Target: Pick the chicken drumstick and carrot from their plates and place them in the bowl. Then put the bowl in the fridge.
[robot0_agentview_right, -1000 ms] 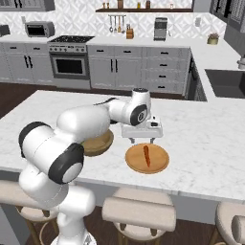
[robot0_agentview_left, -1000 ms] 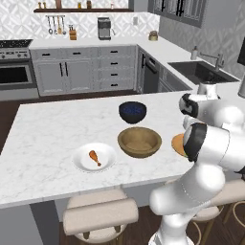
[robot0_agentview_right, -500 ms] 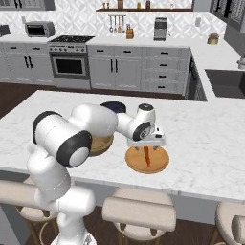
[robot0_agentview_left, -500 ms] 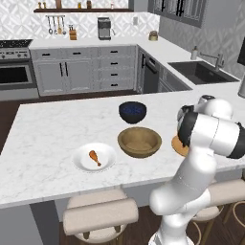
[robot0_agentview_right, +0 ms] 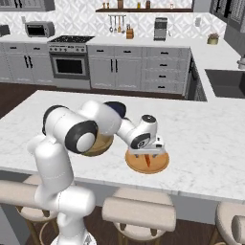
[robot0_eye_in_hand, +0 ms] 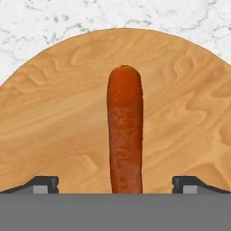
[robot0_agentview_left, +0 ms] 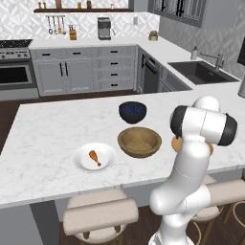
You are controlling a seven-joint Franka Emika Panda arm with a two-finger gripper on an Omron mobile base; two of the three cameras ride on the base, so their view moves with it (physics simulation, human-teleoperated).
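The gripper (robot0_eye_in_hand: 115, 185) hangs low over the tan wooden plate (robot0_eye_in_hand: 54, 117), jaws spread wide with one fingertip at each lower corner of the hand view and the carrot (robot0_eye_in_hand: 125, 135) lying lengthwise between them, not gripped. In the right base view this plate (robot0_agentview_right: 160, 162) sits at centre frame on the white marble counter (robot0_agentview_right: 206, 139). In the left base view the chicken drumstick (robot0_agentview_left: 94, 157) rests on the white plate (robot0_agentview_left: 94, 158) at lower left, beside the empty wooden bowl (robot0_agentview_left: 139, 141) at centre
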